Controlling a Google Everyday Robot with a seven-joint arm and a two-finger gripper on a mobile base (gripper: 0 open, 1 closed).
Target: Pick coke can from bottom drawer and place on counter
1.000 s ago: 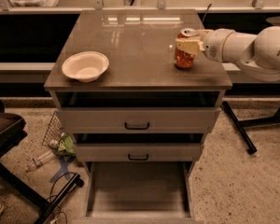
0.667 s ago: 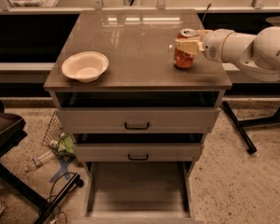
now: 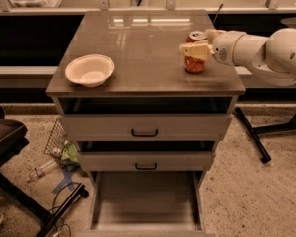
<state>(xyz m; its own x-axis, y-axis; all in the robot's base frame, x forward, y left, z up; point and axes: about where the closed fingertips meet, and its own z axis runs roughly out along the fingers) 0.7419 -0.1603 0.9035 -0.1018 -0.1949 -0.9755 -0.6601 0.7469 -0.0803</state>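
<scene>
The coke can (image 3: 193,64), red-orange with a silver top, stands upright on the right side of the glossy grey-brown counter (image 3: 143,53). My gripper (image 3: 195,41) reaches in from the right on a white arm. One pale finger lies across the can's near side and the other behind it, so it is open around the can. The bottom drawer (image 3: 145,201) is pulled out at the bottom of the cabinet, and its flat grey floor is bare.
A white bowl (image 3: 90,69) sits on the counter's left side. Two upper drawers with black handles (image 3: 144,132) are slightly open. A clear plastic bottle (image 3: 39,171), a wire basket and cables lie on the floor at left. A black stand leg (image 3: 251,132) is at right.
</scene>
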